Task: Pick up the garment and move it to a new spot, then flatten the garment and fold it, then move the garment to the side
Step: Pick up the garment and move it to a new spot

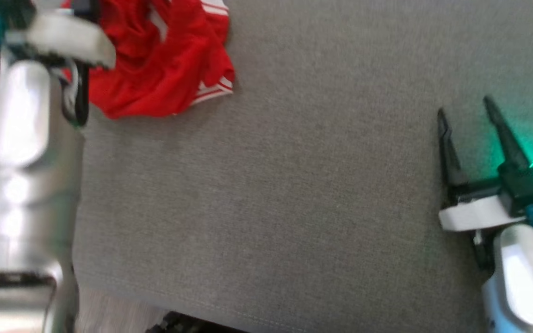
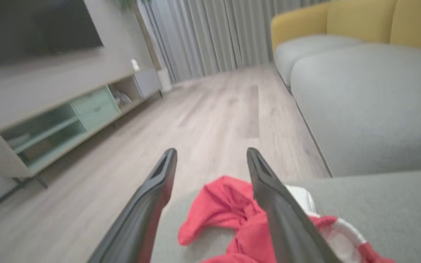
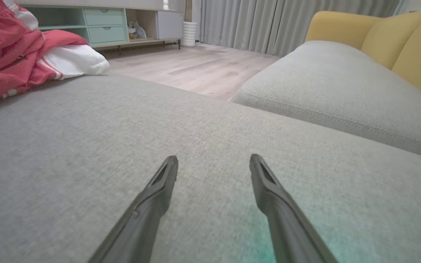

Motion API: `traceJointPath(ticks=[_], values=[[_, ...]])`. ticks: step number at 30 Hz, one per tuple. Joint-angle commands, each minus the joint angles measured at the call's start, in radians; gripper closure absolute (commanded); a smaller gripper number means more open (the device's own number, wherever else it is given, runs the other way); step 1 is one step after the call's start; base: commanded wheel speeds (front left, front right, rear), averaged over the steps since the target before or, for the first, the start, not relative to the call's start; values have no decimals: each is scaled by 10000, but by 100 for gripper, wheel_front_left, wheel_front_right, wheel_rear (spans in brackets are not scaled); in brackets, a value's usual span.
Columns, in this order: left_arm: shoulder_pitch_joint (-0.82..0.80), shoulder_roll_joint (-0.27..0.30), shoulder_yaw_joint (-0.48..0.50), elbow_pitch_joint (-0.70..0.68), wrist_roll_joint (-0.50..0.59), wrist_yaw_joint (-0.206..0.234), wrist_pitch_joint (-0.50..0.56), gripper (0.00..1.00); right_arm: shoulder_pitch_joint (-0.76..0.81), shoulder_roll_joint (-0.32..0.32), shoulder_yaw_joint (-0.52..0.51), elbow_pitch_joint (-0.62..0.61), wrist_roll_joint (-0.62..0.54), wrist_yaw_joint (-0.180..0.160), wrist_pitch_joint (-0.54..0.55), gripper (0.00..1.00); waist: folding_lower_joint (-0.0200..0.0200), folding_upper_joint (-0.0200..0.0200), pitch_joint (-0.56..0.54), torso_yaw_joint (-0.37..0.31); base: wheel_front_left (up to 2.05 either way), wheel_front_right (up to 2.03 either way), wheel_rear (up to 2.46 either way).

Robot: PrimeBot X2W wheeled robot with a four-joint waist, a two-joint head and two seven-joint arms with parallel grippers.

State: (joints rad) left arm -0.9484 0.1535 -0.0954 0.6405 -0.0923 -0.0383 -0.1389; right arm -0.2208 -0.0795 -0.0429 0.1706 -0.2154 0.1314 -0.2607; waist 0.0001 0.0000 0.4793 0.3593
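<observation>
The garment is red with white striped hems and lies crumpled at the far left corner of the grey sofa cushion. My left arm reaches up along the cushion's left edge to the garment. In the left wrist view my left gripper hangs open just above the garment, with nothing between its fingers. Over bare cushion at the right, my right gripper is open and empty, far from the garment. In the right wrist view the right gripper points across the cushion, and the garment sits at the upper left.
A second grey cushion with a yellow backrest lies beyond a gap. Wood floor, a low TV cabinet and curtains are past the cushion's edge. The cushion's near edge runs along the bottom of the head view.
</observation>
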Motion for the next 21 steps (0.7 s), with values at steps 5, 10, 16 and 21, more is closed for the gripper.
traceJointPath(ticks=[5,10,16,21], values=[[-1159,647,164,1924,-206,-264,1526,0,-313,-187,187,-275,-180,-7,-11,0,-1,0,1026,-321,0,0,0],[-1276,844,86,3482,-163,-154,1890,0,-398,-70,276,-400,-192,-7,-11,0,-1,0,1125,-497,0,0,0],[-1418,849,36,4253,-330,-353,1360,100,-428,19,146,-409,-188,-7,-11,0,-1,0,1134,-536,0,0,0],[-1796,924,-62,4205,-290,-307,393,100,-453,115,163,-261,-118,-7,-11,0,-1,0,821,-544,0,0,0]])
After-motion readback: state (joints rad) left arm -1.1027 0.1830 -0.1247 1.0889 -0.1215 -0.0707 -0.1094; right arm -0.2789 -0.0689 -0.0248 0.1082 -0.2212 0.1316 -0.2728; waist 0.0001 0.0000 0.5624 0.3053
